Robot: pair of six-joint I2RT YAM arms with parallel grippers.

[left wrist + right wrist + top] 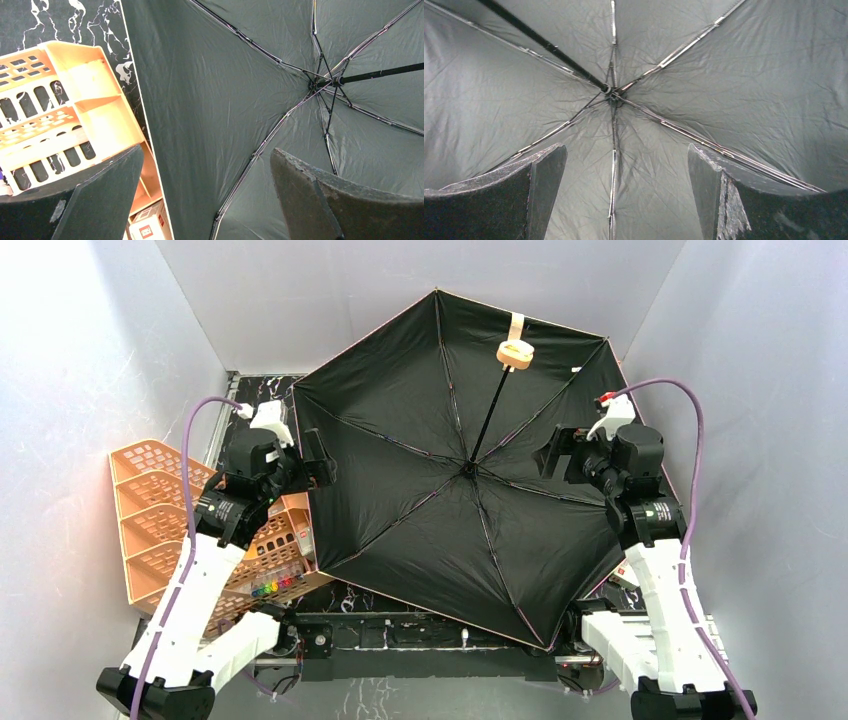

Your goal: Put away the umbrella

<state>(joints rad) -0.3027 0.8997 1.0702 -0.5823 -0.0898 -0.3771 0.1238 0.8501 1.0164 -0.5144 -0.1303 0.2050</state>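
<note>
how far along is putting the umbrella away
Done: nothing that shows. The umbrella is fully open, inside up, canopy spread, shaft extended, handle raised.
In hand: the left gripper and right gripper are open at opposite sides of the canopy, holding nothing.
Left: probably the whole job, which means collapsing the canopy, shortening the shaft and stowing it.

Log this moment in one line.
black-and-tan folding umbrella: open, upturned | left gripper: open, empty | right gripper: open, empty
</note>
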